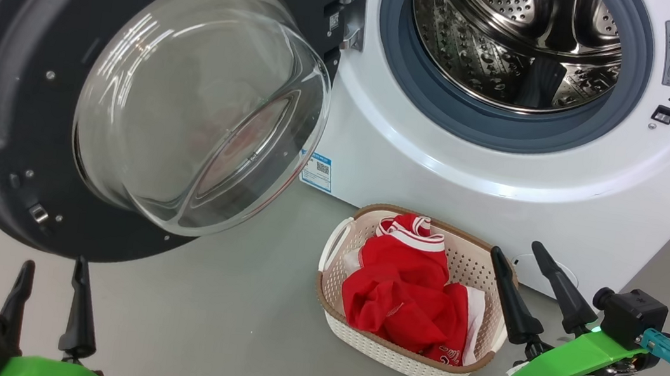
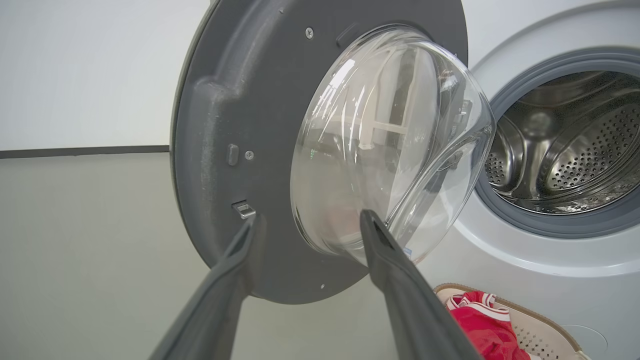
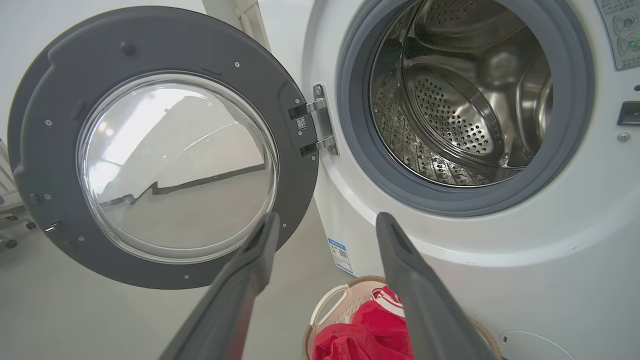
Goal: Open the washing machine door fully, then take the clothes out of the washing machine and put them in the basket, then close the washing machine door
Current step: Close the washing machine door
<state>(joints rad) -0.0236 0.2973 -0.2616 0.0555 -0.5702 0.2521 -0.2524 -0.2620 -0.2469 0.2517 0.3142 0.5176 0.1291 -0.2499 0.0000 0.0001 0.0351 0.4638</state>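
1. The door [image 1: 147, 107] stands swung wide on its hinge [image 1: 352, 8], inner face and glass bowl toward me. That leaves the opening free for reaching in.
2. The washing machine [image 1: 502, 183]: I see no red in the drum [image 1: 519, 44], only bare steel. I judge it emptied.
3. The clothes [image 1: 405, 292] are heaped in the basket [image 1: 409, 366]. It sits on the floor [image 1: 217, 314] just in front of the machine, below the opening, so the carry is short.
4. The right gripper [image 1: 517, 248] has its fingers spread with nothing between them. It hovers just beside the basket's right end, not touching it.
5. The left gripper [image 1: 56, 264] is also spread wide and empty. It hangs low, under the door's bottom edge and apart from it. Its wrist view looks along the fingers at the door's inner face near the latch [image 2: 243, 209].
6. My read is that only closing the door is left. The left arm is nearest, but it faces the inner side, so it has to get round the edge to push. I'd check the basket clears the swing.
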